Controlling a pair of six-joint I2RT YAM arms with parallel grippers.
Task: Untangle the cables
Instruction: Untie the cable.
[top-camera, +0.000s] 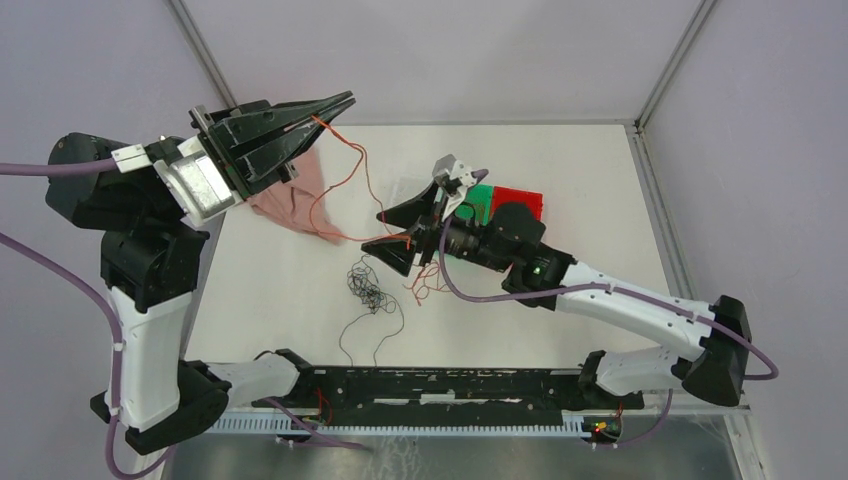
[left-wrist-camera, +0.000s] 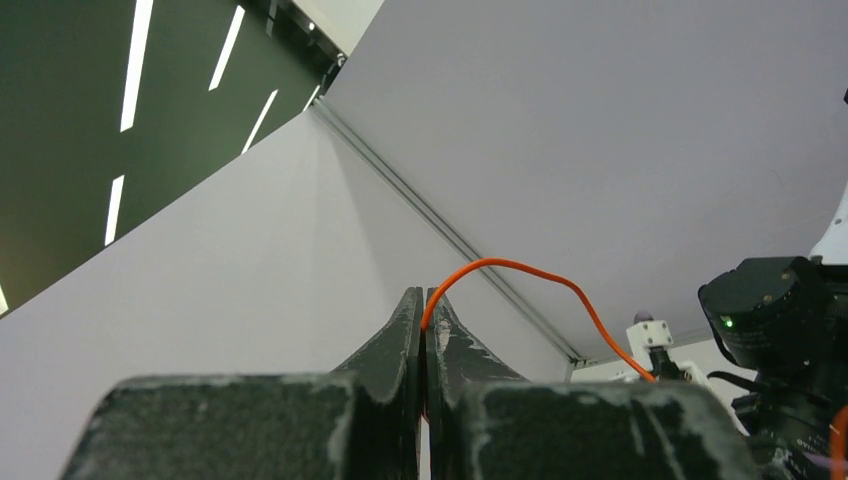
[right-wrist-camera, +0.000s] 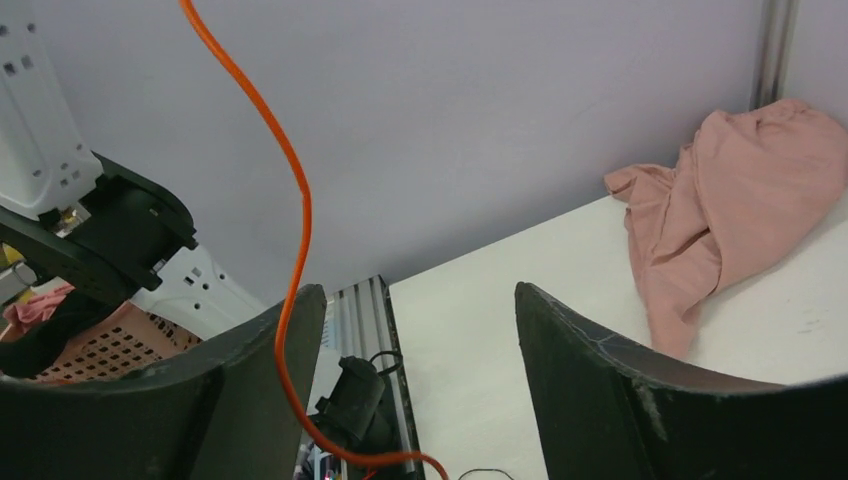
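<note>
The cables lie mid-table as a small wad of thin black wire, with orange curls beside it. One orange wire hangs in the air from my left gripper, which is raised at the back left. In the left wrist view, that gripper is shut on the orange wire, which arches out from its tips. My right gripper hovers open well above the wad. In the right wrist view, the orange wire hangs past the left finger of that gripper, ungripped.
A crumpled pink cloth lies on the table at the back left, also seen as pink cloth. A green bin and a red bin sit behind the right wrist. A black rail runs along the near edge.
</note>
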